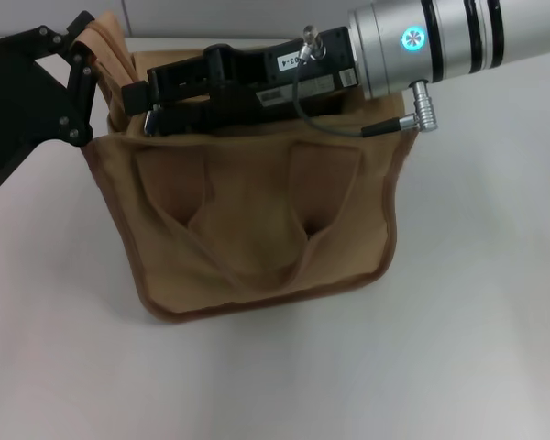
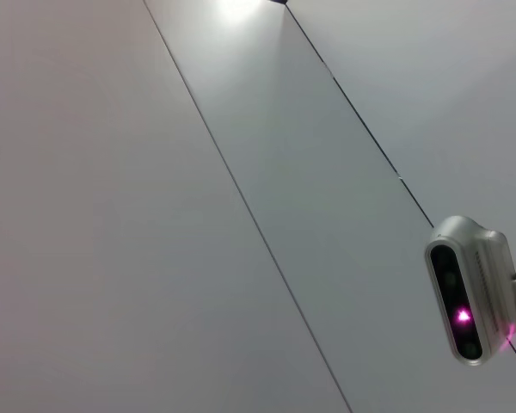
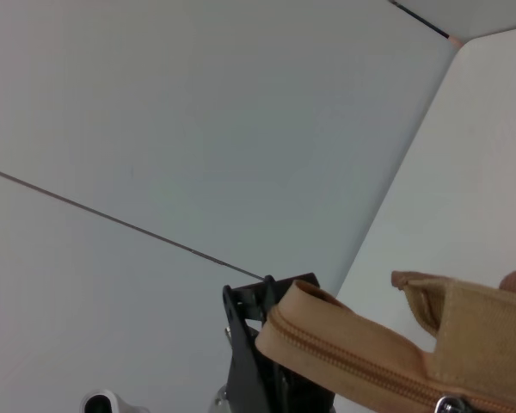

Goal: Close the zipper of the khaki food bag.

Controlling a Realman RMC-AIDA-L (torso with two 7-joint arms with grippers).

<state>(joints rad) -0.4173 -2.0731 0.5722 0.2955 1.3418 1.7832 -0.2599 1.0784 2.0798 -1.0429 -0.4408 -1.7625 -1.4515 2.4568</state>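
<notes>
The khaki food bag stands on the white table with its front pocket and one handle loop facing me. My left gripper is at the bag's top left corner, shut on the fabric end there. It shows as a black frame behind that end in the right wrist view. My right gripper reaches from the right along the bag's top, its tips near the left end, open at a small silver piece. The zipper runs along the top panel, with its silver slider at the picture's lower edge.
White table lies all around the bag. My right arm's silver forearm and its cable hang over the bag's top right. The left wrist view shows only wall panels and a grey camera unit.
</notes>
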